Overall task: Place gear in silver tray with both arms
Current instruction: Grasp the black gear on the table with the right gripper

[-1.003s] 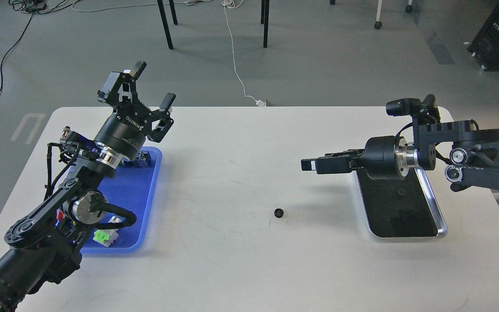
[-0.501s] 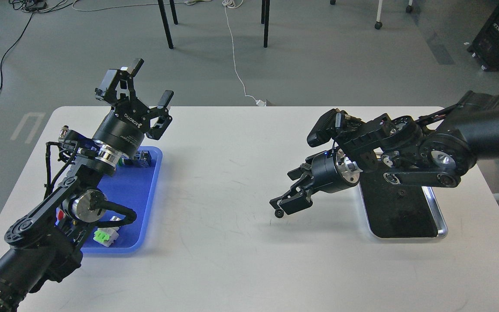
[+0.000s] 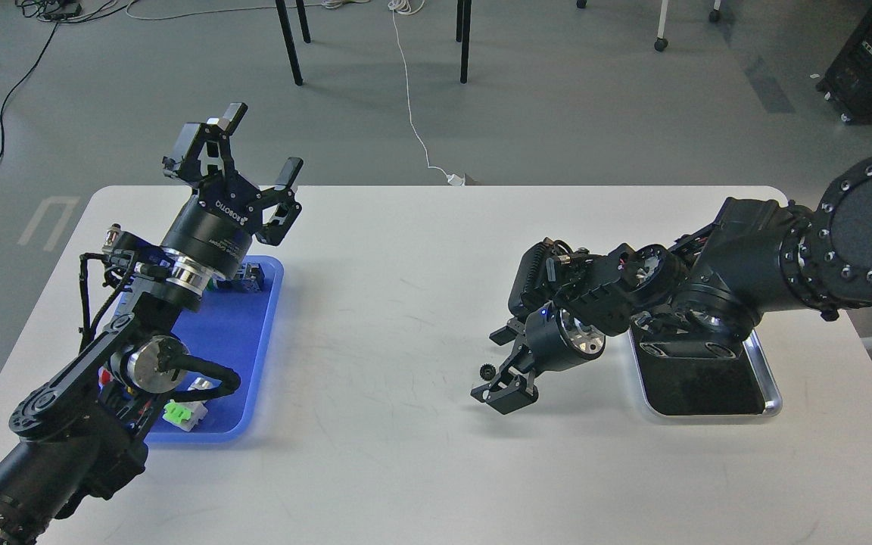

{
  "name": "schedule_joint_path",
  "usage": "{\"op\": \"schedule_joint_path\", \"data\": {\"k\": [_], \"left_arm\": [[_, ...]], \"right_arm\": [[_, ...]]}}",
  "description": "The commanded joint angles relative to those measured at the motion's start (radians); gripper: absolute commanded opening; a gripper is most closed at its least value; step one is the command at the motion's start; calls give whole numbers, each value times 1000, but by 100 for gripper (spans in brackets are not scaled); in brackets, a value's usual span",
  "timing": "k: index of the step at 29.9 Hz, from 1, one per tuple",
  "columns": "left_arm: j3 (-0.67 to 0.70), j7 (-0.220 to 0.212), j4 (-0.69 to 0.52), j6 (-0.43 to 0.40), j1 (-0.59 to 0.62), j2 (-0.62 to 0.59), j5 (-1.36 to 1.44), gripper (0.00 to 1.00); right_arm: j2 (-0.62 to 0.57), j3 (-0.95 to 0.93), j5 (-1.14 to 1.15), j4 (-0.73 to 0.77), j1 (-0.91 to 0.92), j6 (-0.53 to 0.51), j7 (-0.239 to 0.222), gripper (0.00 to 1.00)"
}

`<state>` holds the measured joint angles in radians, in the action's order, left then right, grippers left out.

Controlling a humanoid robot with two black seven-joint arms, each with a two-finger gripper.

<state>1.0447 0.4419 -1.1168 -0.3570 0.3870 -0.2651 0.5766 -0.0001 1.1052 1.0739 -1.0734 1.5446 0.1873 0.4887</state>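
At the far left, the left gripper [image 3: 250,147] is raised above the blue tray [image 3: 243,356] with its jaws spread wide and nothing between them; the tray's small parts lie below and behind it, partly hidden by the arm. Across the bare middle of the white table [image 3: 390,303], the right gripper [image 3: 498,363] is tipped down toward the tabletop, its jaws apart. The gear [image 3: 487,371], a small black toothed wheel, sits at the near edge of those jaws, just beside the lower finger; whether it lies fully between the fingers or is already touched cannot be told. Well behind the gripper's wrist, to the right, lies the silver tray [image 3: 773,393], its dark bottom partly covered by the arm. The gear is probably light, stiff and hard, unlikely to be damaged by a pinch but easily nudged or flicked away. The toothed rim, taken across its width, looks the surest hold.
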Motion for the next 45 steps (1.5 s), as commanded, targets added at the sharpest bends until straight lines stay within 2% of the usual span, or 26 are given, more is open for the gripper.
{"op": "schedule_joint_path", "data": {"k": [1,5,12,20,23,29,34,36,43,45], "left_arm": [[0,-8,0,-3,0,4,0,98],[-2,-8,0,-5,0,17,0,98],[0,-12,0,-3,0,21,0,98],[0,-12,0,-5,1,21,0,98],[0,-12,0,-3,0,21,0,98],[1,-12,0,-2,0,21,0,98],[1,-12,0,0,0,23,0,98],[1,-12,0,0,0,21,0,98],[1,-12,-17,1,-5,23,2,98],[1,-12,-20,1,-5,23,2,98]], "right_arm": [[0,4,0,7,-18,18,0,89],[0,2,-2,12,-38,30,0,72],[0,2,-2,55,-86,53,0,64],[0,1,-3,70,-87,66,0,63],[0,1,-8,76,-90,66,0,49],[0,2,-9,90,-95,66,0,43],[0,2,-9,95,-106,66,0,32],[0,2,-9,95,-106,63,0,23],[0,2,-9,95,-104,63,0,13],[0,1,-11,95,-101,64,0,13]]}}
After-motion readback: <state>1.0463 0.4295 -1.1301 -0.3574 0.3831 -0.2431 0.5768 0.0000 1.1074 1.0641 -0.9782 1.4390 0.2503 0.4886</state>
